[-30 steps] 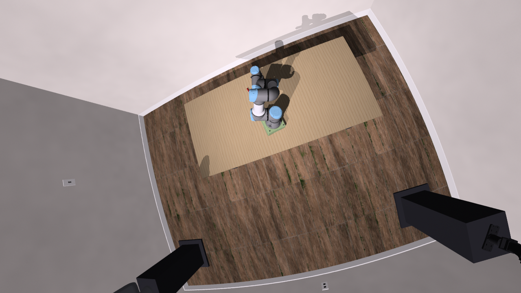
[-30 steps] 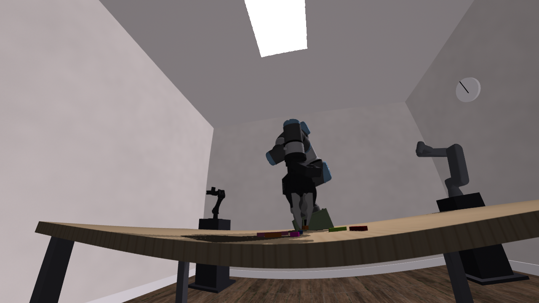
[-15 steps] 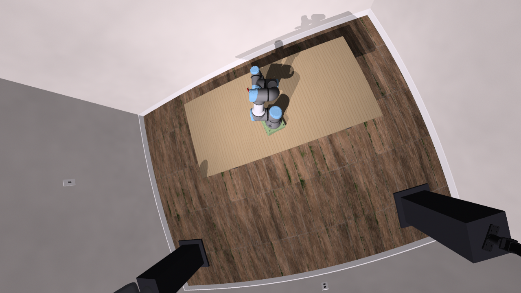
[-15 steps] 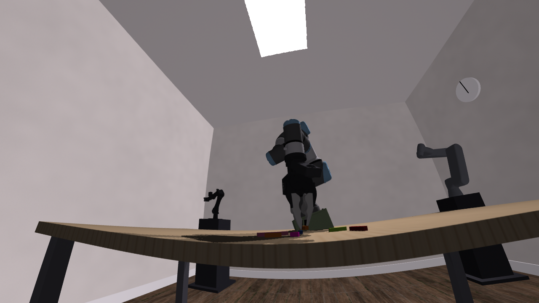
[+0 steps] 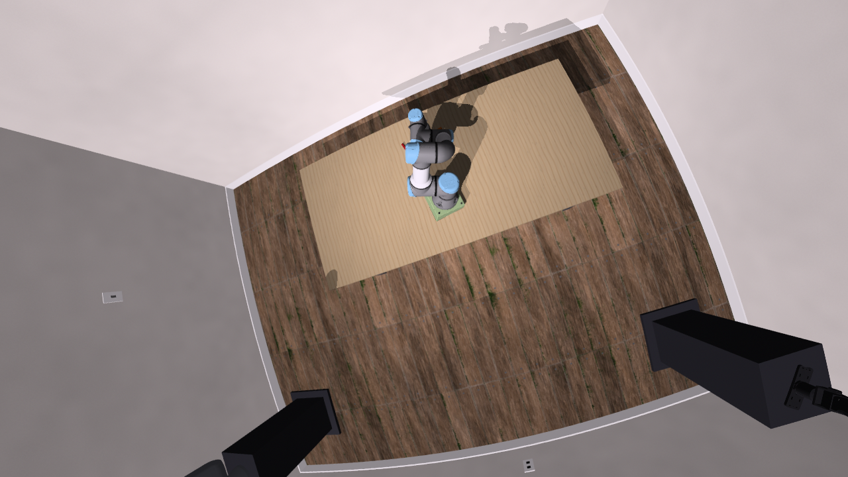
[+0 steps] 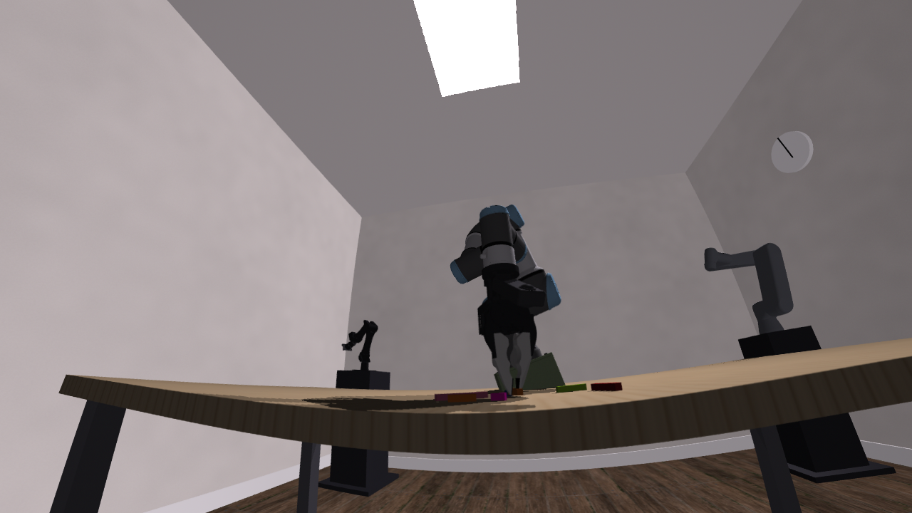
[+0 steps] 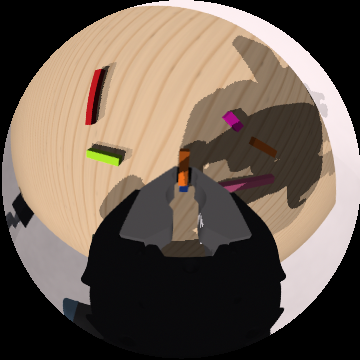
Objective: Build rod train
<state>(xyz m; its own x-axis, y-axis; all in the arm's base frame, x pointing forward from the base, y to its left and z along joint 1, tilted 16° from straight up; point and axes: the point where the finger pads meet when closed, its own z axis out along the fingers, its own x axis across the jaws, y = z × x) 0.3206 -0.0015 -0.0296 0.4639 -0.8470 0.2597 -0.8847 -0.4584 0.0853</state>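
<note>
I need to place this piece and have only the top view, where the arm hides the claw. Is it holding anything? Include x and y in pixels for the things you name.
Observer: Yes, the claw (image 6: 514, 389) (image 7: 183, 168) is shut on an orange rod (image 6: 517, 391) (image 7: 184, 161).
Operator: Anything right by it?
Observer: The blue rod (image 7: 183, 189) shows at its end in the wrist view; I can't tell whether they touch.
Operator: And the second orange?
Observer: The other orange (image 6: 462, 397) (image 7: 263, 147) lies in shadow, apart from the magenta (image 6: 498, 397) (image 7: 231, 119).
</note>
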